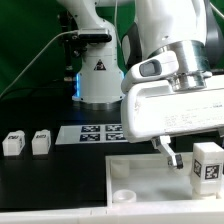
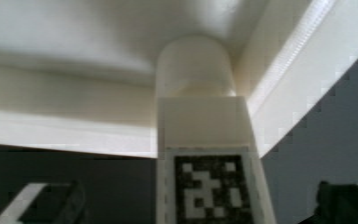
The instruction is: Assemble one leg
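A leg (image 1: 207, 165), a white block with a black-and-white tag, stands upright at the white panel's (image 1: 150, 178) corner on the exterior view's right. In the wrist view the leg (image 2: 206, 135) runs up the middle, its rounded end against the panel (image 2: 87, 60). My gripper (image 1: 190, 157) is low around it, one dark finger (image 1: 172, 153) showing beside the leg. In the wrist view the gripper (image 2: 190, 205) is open, with fingertips (image 2: 34, 205) on both sides of the leg and a gap at each side. Whether the leg sits in a socket is hidden.
Two more legs (image 1: 13, 143) (image 1: 40, 142) lie on the black table at the exterior view's left. The marker board (image 1: 95, 133) lies behind the panel. A round socket (image 1: 125, 196) shows at the panel's near corner. The arm's base (image 1: 100, 80) stands at the back.
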Robot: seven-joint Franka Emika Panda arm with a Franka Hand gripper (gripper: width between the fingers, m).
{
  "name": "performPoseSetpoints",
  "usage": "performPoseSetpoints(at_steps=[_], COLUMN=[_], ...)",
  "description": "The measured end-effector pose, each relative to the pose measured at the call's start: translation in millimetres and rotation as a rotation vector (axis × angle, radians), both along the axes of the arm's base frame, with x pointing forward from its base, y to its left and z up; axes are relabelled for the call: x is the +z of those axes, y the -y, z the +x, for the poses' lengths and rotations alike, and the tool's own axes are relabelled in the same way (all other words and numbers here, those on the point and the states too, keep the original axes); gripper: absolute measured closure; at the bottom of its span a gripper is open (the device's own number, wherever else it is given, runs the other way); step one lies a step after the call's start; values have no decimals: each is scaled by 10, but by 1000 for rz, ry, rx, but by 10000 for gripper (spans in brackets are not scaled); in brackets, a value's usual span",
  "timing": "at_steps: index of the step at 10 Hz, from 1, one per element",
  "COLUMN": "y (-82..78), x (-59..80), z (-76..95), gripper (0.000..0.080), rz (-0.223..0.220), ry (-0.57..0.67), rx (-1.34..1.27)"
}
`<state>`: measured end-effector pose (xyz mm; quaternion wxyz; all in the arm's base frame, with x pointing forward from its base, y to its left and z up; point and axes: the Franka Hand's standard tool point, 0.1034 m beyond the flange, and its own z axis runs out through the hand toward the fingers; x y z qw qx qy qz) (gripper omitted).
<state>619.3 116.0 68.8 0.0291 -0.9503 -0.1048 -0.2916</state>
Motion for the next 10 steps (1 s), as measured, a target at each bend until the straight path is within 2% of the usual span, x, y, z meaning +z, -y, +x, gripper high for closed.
performPoseSetpoints(at_steps=[2, 3, 4, 5, 7, 10], y=[2, -2, -27, -68, -118, -137], x=[-22, 97, 255, 293, 312, 290], z=[-20, -47, -40, -64, -95, -162], gripper=[151, 151, 151, 151, 151, 151], rz=[-7, -10, -4, -5, -31, -58], ry=[-46, -139, -171, -245, -491, -702], rx=[0, -11, -21, -29, -28, -15])
